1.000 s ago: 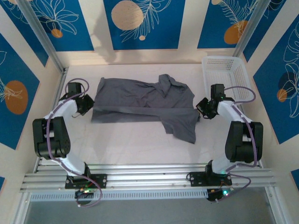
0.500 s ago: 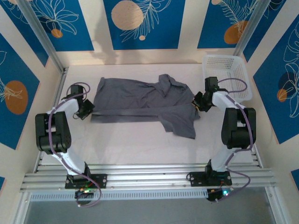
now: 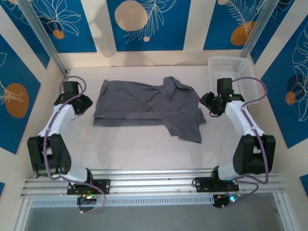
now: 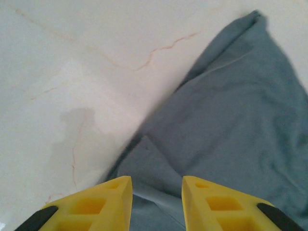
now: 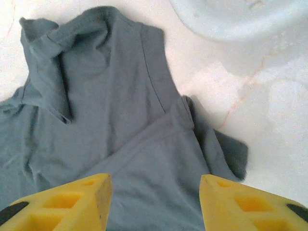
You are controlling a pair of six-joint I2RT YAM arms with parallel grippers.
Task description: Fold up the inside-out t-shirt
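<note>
Table [image 3: 134, 144] t-shirt [image 3: 144, 103] lies between both end effectors [image 3: 86, 104] [image 3: 207, 102].

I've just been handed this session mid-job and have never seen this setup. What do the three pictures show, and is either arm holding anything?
The wide picture looks down from above and behind two robot arms bolted at the near edge of a table; the left arm is on the left. A grey t-shirt lies rumpled on the table between them, and a white mesh basket sits at the far right corner. The other two pictures come from cameras on the wrists. The yellow wedges at the bottom of each are that gripper's own fingers. The left gripper is over the shirt's left edge, and the right gripper is over its right side, near the basket. Both are open, with cloth below them but nothing pinched between the fingers.
</note>
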